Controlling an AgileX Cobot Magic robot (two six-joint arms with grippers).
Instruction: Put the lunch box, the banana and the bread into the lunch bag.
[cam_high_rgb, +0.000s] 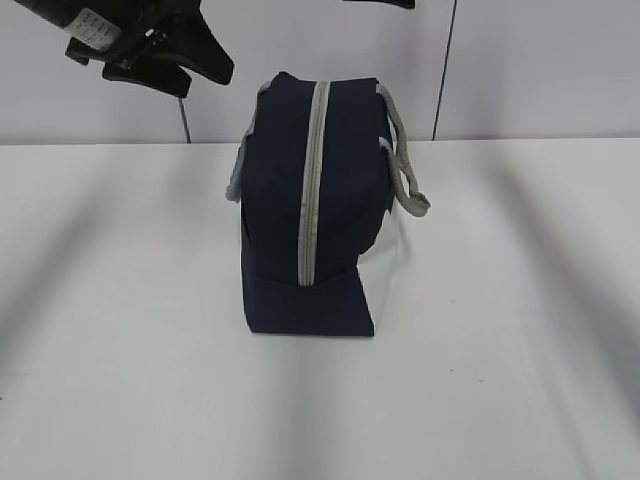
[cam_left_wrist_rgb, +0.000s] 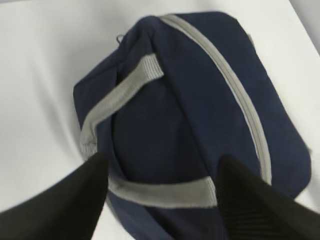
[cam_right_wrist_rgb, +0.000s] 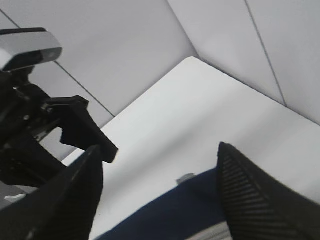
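**Bag zipped on surface, both end effectors empty**

Exterior: bag (cam_high_rgb: 310, 215) upright mid-surface (cam_high_rgb: 120, 380), grey zipper (cam_high_rgb: 312, 180) shut along top, handles (cam_high_rgb: 405, 165) hanging at sides. Left end effector (cam_high_rgb: 165, 50) raised at top left, clear of bag. Right one out of frame.

Left wrist: fingers (cam_left_wrist_rgb: 65, 205) spread wide above bag (cam_left_wrist_rgb: 190, 125), nothing between, near handle (cam_left_wrist_rgb: 160, 192) just below.

Right wrist: fingers (cam_right_wrist_rgb: 260, 195) spread, nothing gripped; bag edge (cam_right_wrist_rgb: 170, 215) below, left end effector (cam_right_wrist_rgb: 82, 127) opposite.

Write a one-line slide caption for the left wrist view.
Open left gripper hovering over the zipped navy-blue fabric lunch bag, grey webbing handle between its black fingers.
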